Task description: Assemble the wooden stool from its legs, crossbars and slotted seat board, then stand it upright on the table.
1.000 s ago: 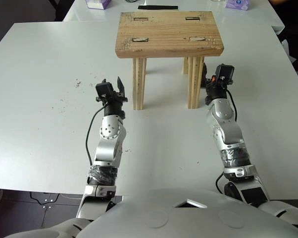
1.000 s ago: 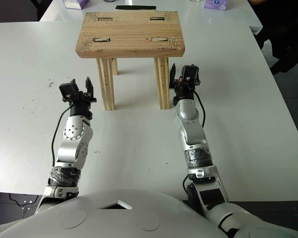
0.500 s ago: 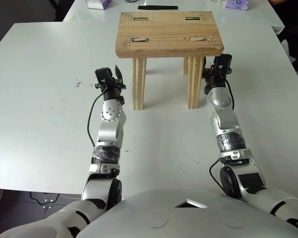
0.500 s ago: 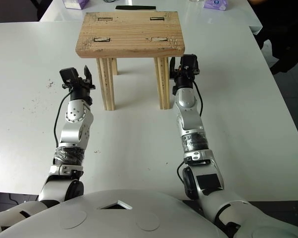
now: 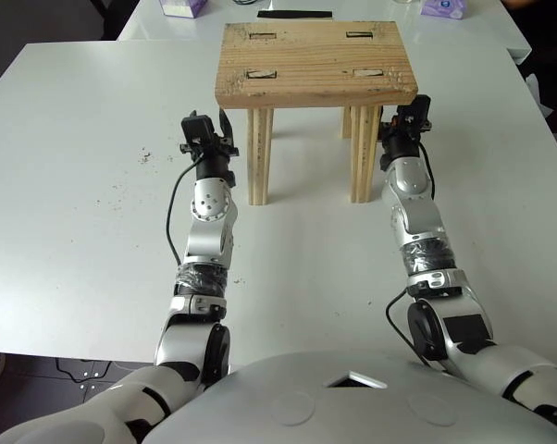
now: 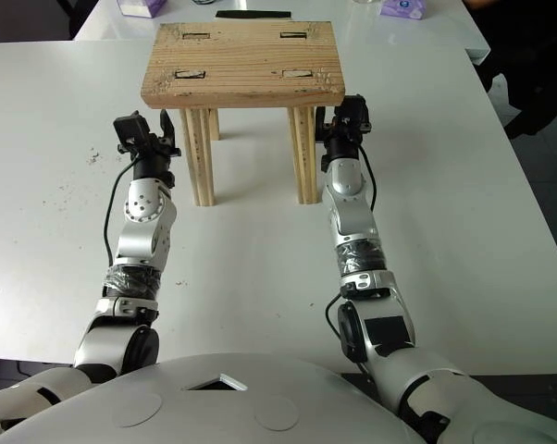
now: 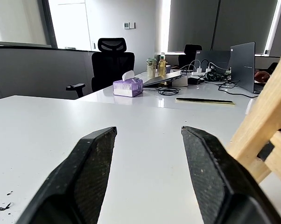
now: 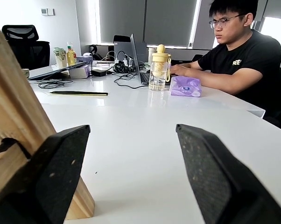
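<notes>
The wooden stool (image 5: 315,67) stands upright on the white table (image 5: 84,213), its slotted seat board on top and its legs (image 5: 260,155) on the tabletop. My left gripper (image 5: 207,139) is open just left of the near left leg (image 7: 266,126), apart from it. My right gripper (image 5: 403,118) is open just right of the near right leg (image 8: 19,135), with nothing between its fingers.
Wood crumbs (image 5: 130,180) speckle the table to the left. Tissue boxes (image 5: 184,7) sit on the table behind, with a bottle (image 8: 159,70), a laptop and cables farther back. The tabletop in front of the stool is bare.
Both arms have stretched forward: the left gripper came up beside the near left leg, the right gripper beside the near right leg. The stool has not moved.
</notes>
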